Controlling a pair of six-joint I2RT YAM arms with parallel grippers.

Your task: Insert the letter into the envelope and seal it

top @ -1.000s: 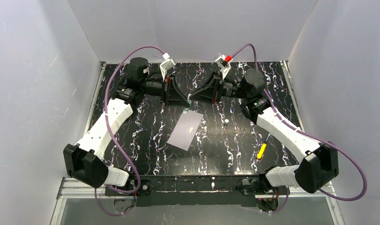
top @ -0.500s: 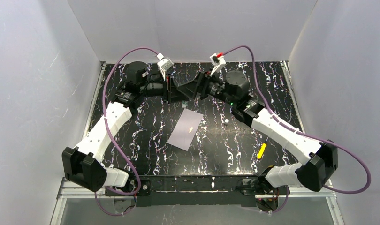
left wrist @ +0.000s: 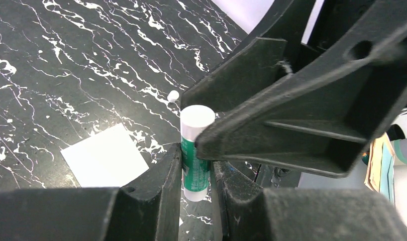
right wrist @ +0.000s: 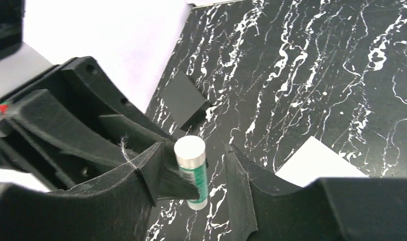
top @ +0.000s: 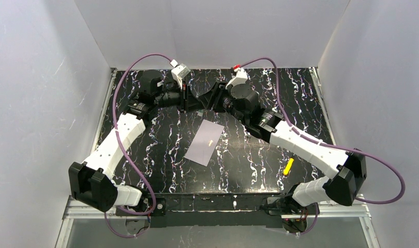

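- Left gripper and right gripper meet tip to tip over the far middle of the black, white-veined table in the top view. A pale lavender-grey flat paper envelope lies flat near the table's centre, apart from both. A small yellow object lies to the right.
- Left wrist view: the left gripper is clamped on a white-capped, green-labelled glue stick. The envelope lies on the table beyond it.
- Right wrist view: the right gripper's fingers stand apart on either side of the stick's cap, with a gap showing on one side. A flat black rectangular piece lies beyond.
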